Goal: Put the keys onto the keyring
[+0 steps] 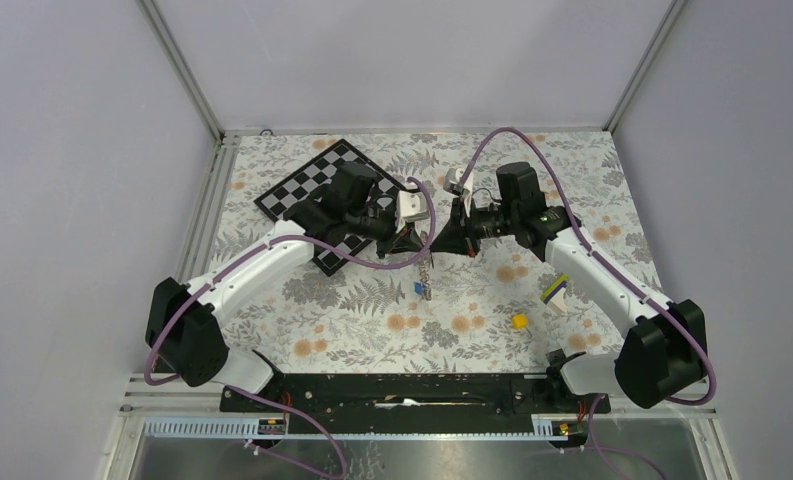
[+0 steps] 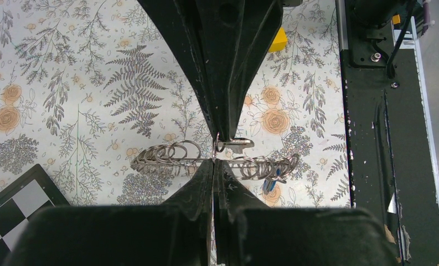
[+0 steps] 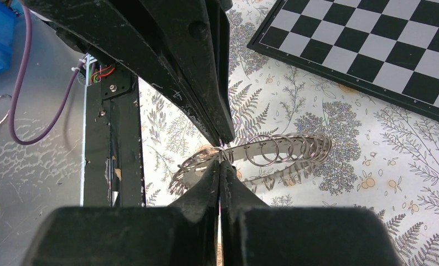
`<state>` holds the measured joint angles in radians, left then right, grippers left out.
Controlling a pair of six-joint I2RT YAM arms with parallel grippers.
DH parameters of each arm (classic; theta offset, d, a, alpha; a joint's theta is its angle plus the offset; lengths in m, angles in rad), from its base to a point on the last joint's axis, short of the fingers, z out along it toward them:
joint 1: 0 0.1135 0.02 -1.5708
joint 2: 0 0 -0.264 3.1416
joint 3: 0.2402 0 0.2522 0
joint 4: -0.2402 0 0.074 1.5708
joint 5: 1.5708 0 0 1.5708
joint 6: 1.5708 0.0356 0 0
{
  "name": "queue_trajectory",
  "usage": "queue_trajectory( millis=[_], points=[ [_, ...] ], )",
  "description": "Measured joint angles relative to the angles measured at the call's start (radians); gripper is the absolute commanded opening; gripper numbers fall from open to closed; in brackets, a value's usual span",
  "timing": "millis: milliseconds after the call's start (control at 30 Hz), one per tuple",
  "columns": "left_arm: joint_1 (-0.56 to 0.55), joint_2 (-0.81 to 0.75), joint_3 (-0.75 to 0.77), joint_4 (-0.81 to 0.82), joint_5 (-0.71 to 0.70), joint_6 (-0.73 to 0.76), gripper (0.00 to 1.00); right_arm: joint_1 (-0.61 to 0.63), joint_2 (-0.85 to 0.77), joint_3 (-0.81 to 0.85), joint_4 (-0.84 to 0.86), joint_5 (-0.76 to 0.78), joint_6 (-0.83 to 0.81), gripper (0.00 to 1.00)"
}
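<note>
Grey-silver coiled-metal keyring (image 2: pixel 167 155), strung mid-table between the arms above the floral-patterned table (image 1: pixel 372 320). The left gripper (image 2: pixel 215 152) and right gripper (image 3: pixel 222 154) are both pinched fully closed on its wire. The bright-blue oblong key (image 2: pixel 269 183) hangs among the coils, apparently already threaded; the black key cannot be made out, so the task is judged partly done

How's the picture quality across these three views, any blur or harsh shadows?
Top external: soft, even light, faint shadows, the keyring tiny. Left wrist: keyring sharp, foreground of the left gripper blurred black. Right wrist: likewise, right gripper foreground blurred, keyring crisp.
</note>
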<state>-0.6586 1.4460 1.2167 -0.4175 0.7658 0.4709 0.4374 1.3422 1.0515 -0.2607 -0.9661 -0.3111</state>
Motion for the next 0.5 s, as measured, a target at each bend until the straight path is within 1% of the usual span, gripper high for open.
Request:
queue_trajectory(
  millis=[500],
  points=[
    [0.0, 0.0, 0.0, -0.003, -0.001, 0.0, 0.0, -0.002, 0.016, 0.0, -0.01, 0.006, -0.004, 0.0]
  ],
)
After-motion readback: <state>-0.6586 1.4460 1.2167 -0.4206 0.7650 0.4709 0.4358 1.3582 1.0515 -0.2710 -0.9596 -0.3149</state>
